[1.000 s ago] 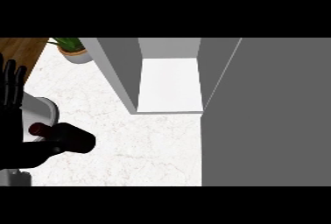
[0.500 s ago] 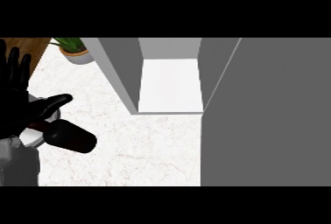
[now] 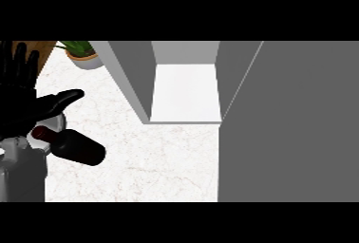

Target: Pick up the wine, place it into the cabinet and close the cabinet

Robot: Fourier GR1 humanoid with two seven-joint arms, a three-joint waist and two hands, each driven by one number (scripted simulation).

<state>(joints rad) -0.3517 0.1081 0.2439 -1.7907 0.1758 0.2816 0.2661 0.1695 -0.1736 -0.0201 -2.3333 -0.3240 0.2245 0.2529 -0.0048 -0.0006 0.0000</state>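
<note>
Fingers [image 3: 21,59] of one black hand [image 3: 24,102] are seen straight and spread, pointing up along the left edge of the head view, with the thumb [image 3: 61,100] stretched out to the right. Nothing is pinched between fingers and thumb. Which arm this hand belongs to cannot be told with certainty; from its place at the view's left it is recorded as the left hand. A grey forearm [image 3: 22,171] is seen below it, at the lower left.

Wine bottle [image 3: 76,146] is noted standing upright just below the thumb, dark body toward the lower right, reddish neck toward the upper left at the hand. Whether the bottle is touched by the palm cannot be told. A pale round object [image 3: 56,124], partly hidden, is seen just beside the neck.

White marbled tabletop [image 3: 154,161] is recorded beneath. Cabinet [image 3: 186,90] stands open at upper centre, well apart from the bottle, its white inner floor exposed. Its grey door [image 3: 294,123] fills the right side. A potted plant [image 3: 82,53] is noted at upper left.
</note>
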